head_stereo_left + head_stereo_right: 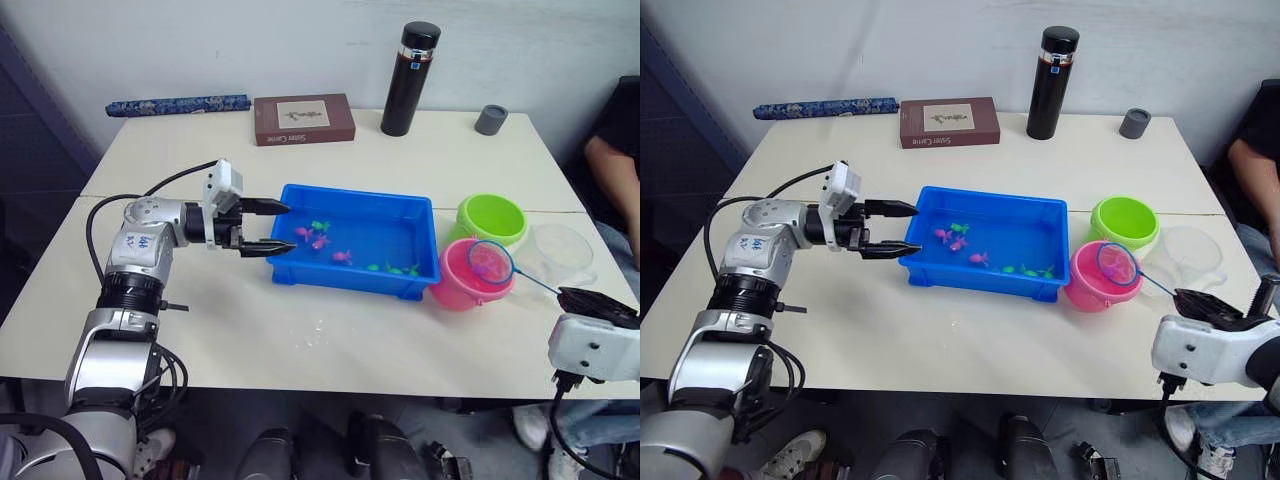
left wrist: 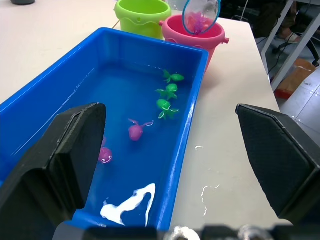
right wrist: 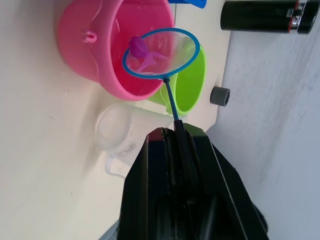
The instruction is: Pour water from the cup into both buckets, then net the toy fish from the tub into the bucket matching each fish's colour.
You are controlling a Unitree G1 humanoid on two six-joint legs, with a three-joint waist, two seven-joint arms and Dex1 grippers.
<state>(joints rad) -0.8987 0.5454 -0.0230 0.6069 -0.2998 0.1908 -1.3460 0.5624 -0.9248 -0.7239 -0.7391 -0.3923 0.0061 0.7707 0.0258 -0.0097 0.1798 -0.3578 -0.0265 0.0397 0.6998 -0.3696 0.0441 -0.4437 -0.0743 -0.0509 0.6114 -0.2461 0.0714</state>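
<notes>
The blue tub holds water and several toy fish, pink ones and green ones. My left gripper is open at the tub's left end, its fingers well above the rim. To the right of the tub stand the pink bucket and, behind it, the green bucket. My right gripper is shut on the handle of the net. The hoop hangs over the pink bucket with a pink fish in it. The clear cup stands right of the buckets.
At the back of the table are a black flask, a grey cap, a brown book and a rolled blue item. A person's arm is at the right edge. Water drops lie in front of the tub.
</notes>
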